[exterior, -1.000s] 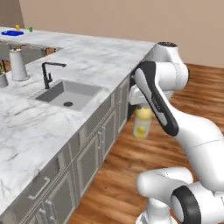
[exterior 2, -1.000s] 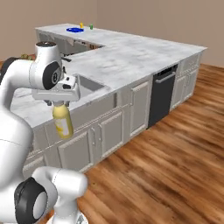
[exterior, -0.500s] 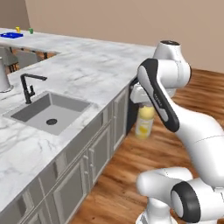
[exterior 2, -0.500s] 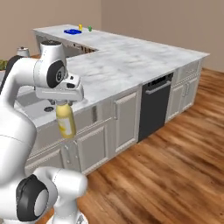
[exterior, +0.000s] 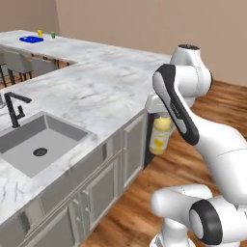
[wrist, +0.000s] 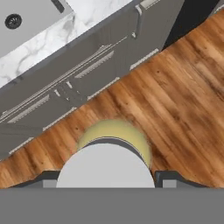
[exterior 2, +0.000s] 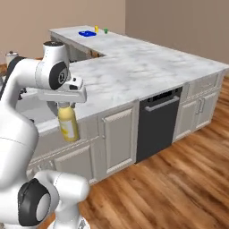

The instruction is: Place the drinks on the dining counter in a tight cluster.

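A stout yellow juice bottle (exterior: 159, 137) (exterior 2: 68, 124) with a pale cap hangs upright from my gripper (exterior: 161, 117) (exterior 2: 65, 104), which is shut on its neck. It hangs in the air over the wood floor, just in front of the sink cabinet's edge. From the hand, I look down on the pale cap (wrist: 107, 164), with a gripper fingertip (wrist: 48, 177) on each side of it. The dining counter (exterior: 67, 47) (exterior 2: 114, 44), white marble with grey stools (exterior: 17, 60) beside it, lies far off at the back.
A sink (exterior: 41, 144) with a black faucet (exterior: 14, 107) is set in the near marble top. A black dishwasher (exterior 2: 157, 123) fronts the cabinets. A blue item (exterior: 31, 39) and small yellow (exterior 2: 96, 29) and green (exterior 2: 106, 31) cups sit at the far end. Wood floor (exterior 2: 179, 179) lies to the right.
Both base views have shifted along the counter, so the base has moved. The bottle hangs in the gripper as before.
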